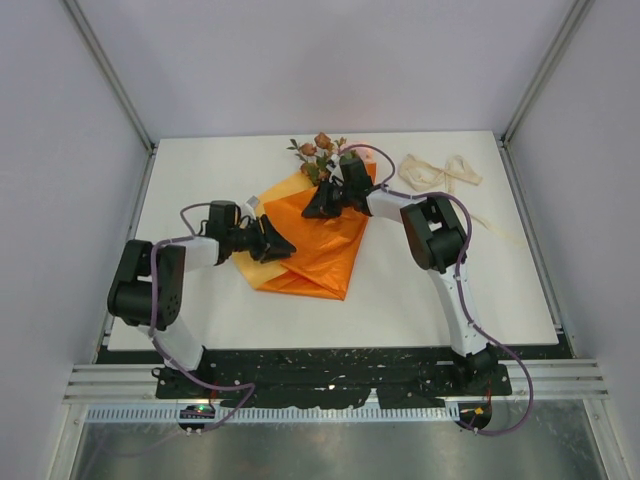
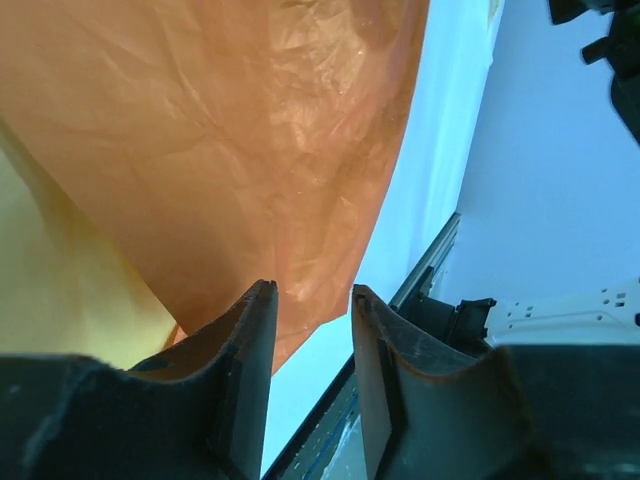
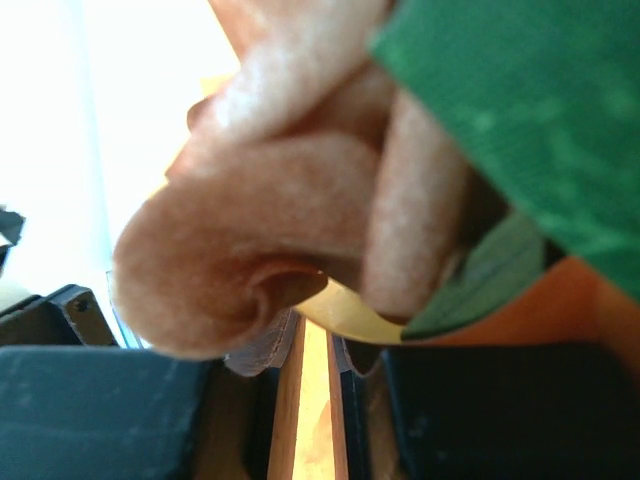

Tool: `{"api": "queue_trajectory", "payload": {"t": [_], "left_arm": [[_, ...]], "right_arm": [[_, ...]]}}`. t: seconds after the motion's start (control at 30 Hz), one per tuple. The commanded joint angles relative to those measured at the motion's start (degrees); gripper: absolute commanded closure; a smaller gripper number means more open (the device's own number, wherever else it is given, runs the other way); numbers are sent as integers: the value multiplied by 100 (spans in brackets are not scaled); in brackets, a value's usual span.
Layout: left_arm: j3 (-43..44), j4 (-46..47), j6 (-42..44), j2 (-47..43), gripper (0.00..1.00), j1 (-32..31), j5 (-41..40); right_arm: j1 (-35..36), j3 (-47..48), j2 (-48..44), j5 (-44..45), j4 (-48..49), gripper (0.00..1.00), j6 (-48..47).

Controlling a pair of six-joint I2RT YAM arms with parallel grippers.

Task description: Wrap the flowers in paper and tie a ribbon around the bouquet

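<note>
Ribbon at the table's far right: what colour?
The ribbon is cream-white; top external view shows it best.

The white table (image 1: 200, 170) carries the orange paper (image 1: 325, 250) at centre, the flowers (image 1: 315, 148) seemingly upon its upper edge, and the ribbon (image 1: 440, 175) at upper right.

Quick count: I'm seeing one orange paper (image 1: 318, 250) sheet, one bunch of flowers (image 1: 318, 150) and one cream ribbon (image 1: 440, 174), all sitting on one white surface (image 1: 200, 180). Two arms are showing, left arm (image 1: 152, 285) and right arm (image 1: 441, 255), each carrying two fingers (image 2: 240, 390).
</note>
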Motion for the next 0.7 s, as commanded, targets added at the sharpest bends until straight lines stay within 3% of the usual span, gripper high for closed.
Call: {"api": "queue_trajectory", "payload": {"t": [0.0, 0.1, 0.23, 0.33, 0.53, 0.67], "left_arm": [[302, 209, -111, 634, 65, -133, -66], [610, -335, 11, 1188, 77, -142, -181], [655, -723, 73, 1498, 92, -116, -400], [611, -829, 100, 1507, 98, -116, -541], [654, -820, 91, 1542, 100, -107, -559], [655, -811, 108, 1542, 100, -107, -559]], "right_arm": [[26, 143, 35, 29, -420, 79, -244], [17, 275, 61, -129, -490, 77, -253], [17, 249, -333, -534, -630, 63, -235], [17, -355, -1113, -998, -613, 49, -34], [342, -2253, -2319, -1545, -244, 52, 248], [693, -2905, -2435, -1607, -200, 54, 169]]}}
